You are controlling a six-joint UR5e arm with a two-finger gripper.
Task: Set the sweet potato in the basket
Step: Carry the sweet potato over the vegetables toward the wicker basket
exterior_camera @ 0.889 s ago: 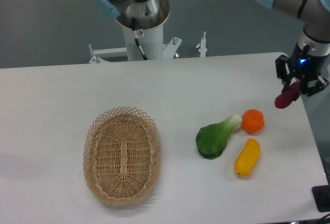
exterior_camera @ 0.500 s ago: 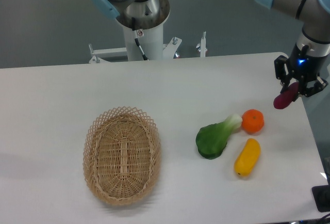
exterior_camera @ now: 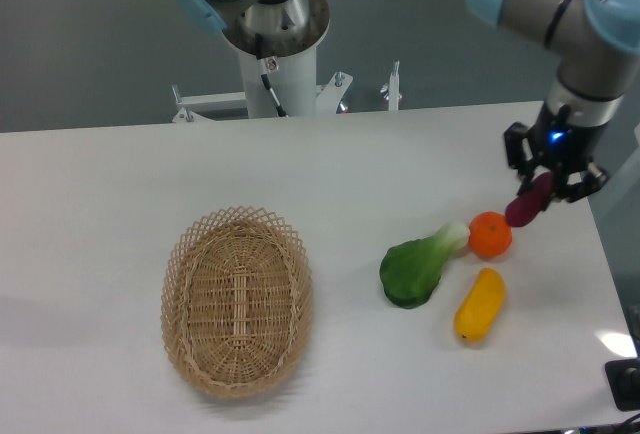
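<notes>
Above bench's (exterior_camera: 120, 174) right end: hand (exterior_camera: 545, 176) clenched on small dark magenta sweet potato (exterior_camera: 528, 201), gripped near upper end; probably light, stiff, smooth-skinned; oval woven wicker basket (exterior_camera: 237, 299) well apart.

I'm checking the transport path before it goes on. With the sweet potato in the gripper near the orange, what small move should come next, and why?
Probably carry it left, keeping its height. The gripper is shut on the sweet potato, held off the table beside the orange, while the basket sits empty far to the left. The orange and the green vegetable lie below that path, so staying high should clear them.
</notes>
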